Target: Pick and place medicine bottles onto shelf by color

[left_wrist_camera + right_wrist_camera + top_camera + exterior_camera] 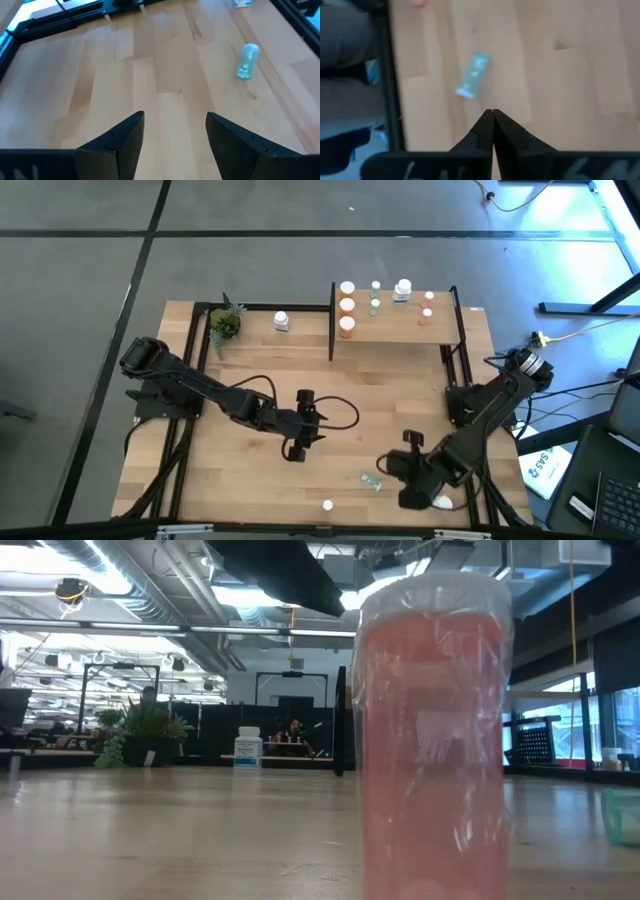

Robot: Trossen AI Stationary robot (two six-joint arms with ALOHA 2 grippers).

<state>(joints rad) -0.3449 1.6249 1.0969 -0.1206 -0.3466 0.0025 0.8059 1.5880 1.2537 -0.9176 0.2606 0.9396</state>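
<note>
Your right hand (392,463), clenched on nothing, hovers near the tabletop's (400,390) near-right edge beside a toppled green bottle (372,479); left hand (300,432) released mid-table over bare wood; only the low view shows the pinkish-red bottle (432,740) close up.

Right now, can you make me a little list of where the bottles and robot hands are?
shelf: holds orange bottles at one end, green, white and pinkish ones
green bottle: lying on its side on the table
pink bottle: upright, close to the low camera
left gripper: jaws open, empty, mid-table
right gripper: jaws shut, empty, near the lying green bottle
</note>
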